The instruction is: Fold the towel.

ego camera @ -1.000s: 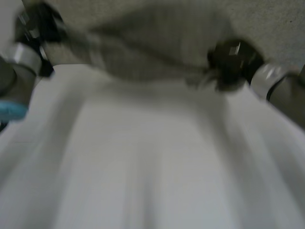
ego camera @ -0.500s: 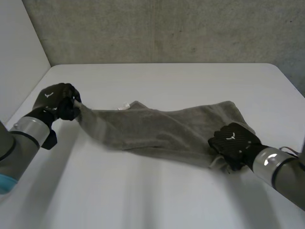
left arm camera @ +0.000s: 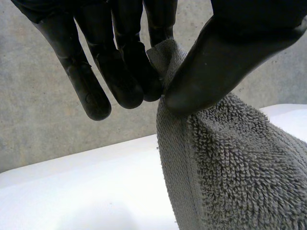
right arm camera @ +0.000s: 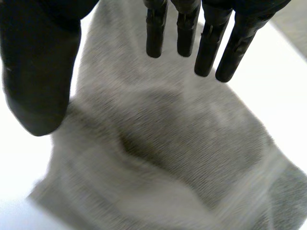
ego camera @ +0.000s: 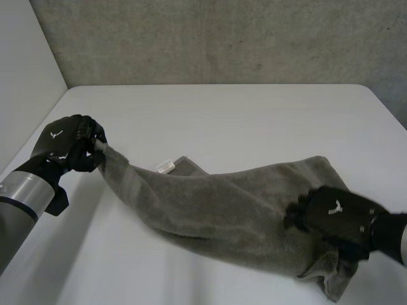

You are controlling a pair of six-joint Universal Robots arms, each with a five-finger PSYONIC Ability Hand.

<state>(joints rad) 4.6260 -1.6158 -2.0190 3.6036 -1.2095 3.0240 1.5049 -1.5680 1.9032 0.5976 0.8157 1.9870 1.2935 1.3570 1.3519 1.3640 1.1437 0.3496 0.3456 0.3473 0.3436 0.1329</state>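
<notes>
A grey towel (ego camera: 216, 203) lies stretched and bunched across the white table (ego camera: 254, 121), with a small white label (ego camera: 165, 167) on its far edge. My left hand (ego camera: 67, 143) holds the towel's left corner lifted off the table. In the left wrist view that corner (left arm camera: 165, 52) is pinched between the thumb (left arm camera: 216, 62) and the fingers. My right hand (ego camera: 334, 219) hovers over the towel's right end. In the right wrist view its fingers (right arm camera: 211, 48) are straight and spread above the cloth (right arm camera: 163, 143), holding nothing.
A grey concrete wall (ego camera: 222, 38) rises behind the table's far edge. A pale wall (ego camera: 19, 76) stands to the left. The table's right edge runs well away from my right hand.
The towel's right end has dropped onto the table as my right hand let it go and straightened its fingers. Both hands and the towel moved nearer; the left keeps its pinch.
</notes>
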